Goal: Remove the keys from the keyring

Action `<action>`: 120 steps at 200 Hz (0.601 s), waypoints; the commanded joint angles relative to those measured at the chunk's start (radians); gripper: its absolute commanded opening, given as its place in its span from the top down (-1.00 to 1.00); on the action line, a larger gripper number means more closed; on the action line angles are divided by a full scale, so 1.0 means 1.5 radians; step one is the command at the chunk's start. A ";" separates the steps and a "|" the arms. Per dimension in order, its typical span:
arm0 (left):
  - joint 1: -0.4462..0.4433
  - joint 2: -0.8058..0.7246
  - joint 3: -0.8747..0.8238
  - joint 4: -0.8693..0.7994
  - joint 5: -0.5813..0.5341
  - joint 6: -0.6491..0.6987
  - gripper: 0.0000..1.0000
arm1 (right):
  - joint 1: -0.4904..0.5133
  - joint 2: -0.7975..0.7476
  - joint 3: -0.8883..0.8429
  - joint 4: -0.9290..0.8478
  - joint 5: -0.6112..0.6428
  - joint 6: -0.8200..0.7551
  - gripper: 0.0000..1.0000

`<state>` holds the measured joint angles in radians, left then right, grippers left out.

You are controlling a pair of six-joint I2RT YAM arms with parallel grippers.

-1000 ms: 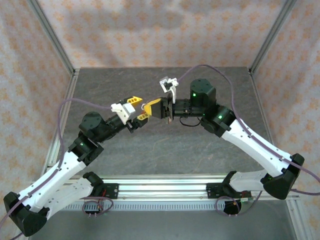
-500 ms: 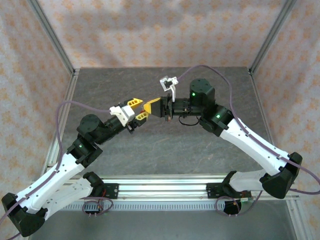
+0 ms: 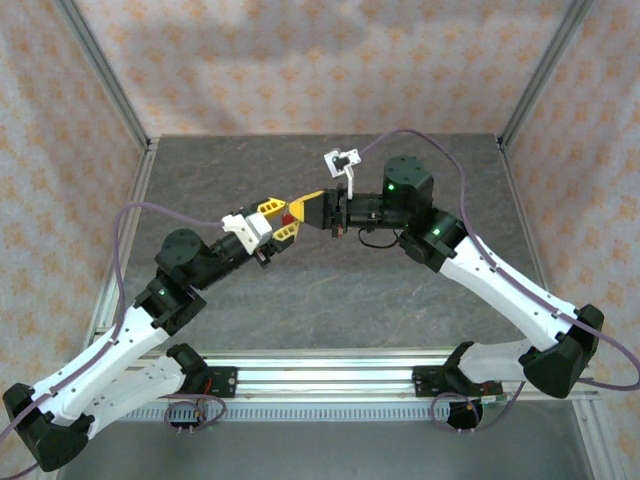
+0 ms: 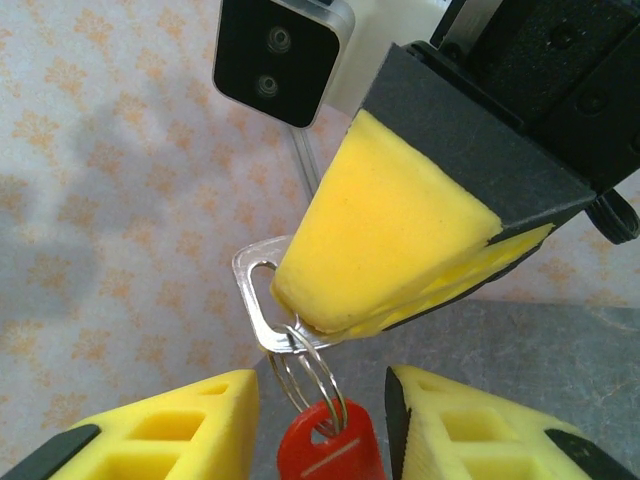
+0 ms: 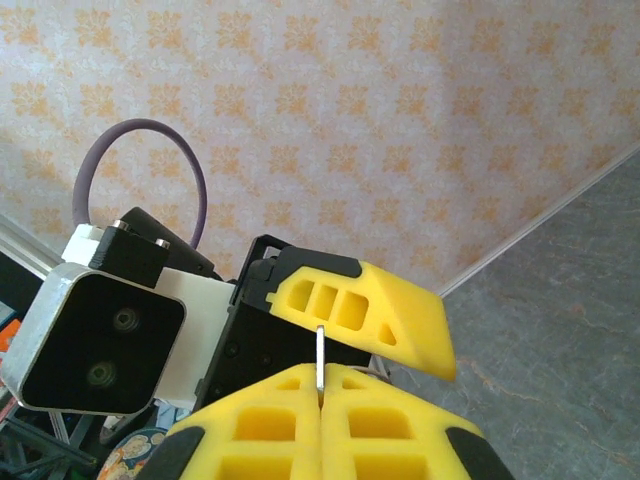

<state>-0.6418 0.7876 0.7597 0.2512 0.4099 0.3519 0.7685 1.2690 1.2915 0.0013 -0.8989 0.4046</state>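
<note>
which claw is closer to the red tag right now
Left. The left claw has a finger on each side of the red tag, with slim gaps. The right claw is shut on the key, which a wire ring links to the tag.

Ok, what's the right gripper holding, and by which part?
The right gripper holds the small silvery metal key, clamped by its blade end; the holed head sticks out, with the red oblong tag hanging below.

Most of the key [image 4: 258, 315] was hidden between the right fingers [image 4: 380, 230]. The red keyring [image 4: 325, 452] was cut off below.
</note>
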 commanded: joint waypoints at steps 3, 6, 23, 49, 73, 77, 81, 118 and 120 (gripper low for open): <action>-0.006 0.001 0.023 0.015 -0.015 0.016 0.22 | -0.004 -0.011 -0.006 0.042 -0.018 0.011 1.00; -0.006 0.001 0.023 0.017 -0.015 0.015 0.22 | -0.004 -0.011 -0.006 0.042 -0.019 0.011 1.00; -0.006 0.001 0.023 0.023 -0.018 0.014 0.22 | -0.005 -0.011 -0.008 0.046 -0.022 0.014 1.00; -0.006 0.002 0.025 0.025 -0.020 0.014 0.25 | -0.004 -0.012 -0.012 0.054 -0.025 0.020 1.00; -0.006 0.005 0.029 0.022 -0.021 0.016 0.30 | -0.005 -0.015 -0.013 0.059 -0.027 0.023 1.00; -0.006 0.005 0.029 0.022 -0.022 0.016 0.30 | -0.005 -0.015 -0.013 0.059 -0.028 0.023 1.00; -0.006 0.005 0.029 0.023 -0.024 0.016 0.30 | -0.005 -0.014 -0.012 0.059 -0.028 0.023 1.00; -0.006 0.006 0.033 0.025 -0.027 0.017 0.39 | -0.006 -0.015 -0.015 0.061 -0.030 0.025 1.00; -0.006 0.007 0.033 0.025 -0.027 0.018 0.40 | -0.006 -0.016 -0.016 0.062 -0.030 0.026 1.00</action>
<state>-0.6418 0.7944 0.7715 0.2520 0.3840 0.3683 0.7685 1.2690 1.2793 0.0410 -0.9180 0.4313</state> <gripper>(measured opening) 0.314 0.046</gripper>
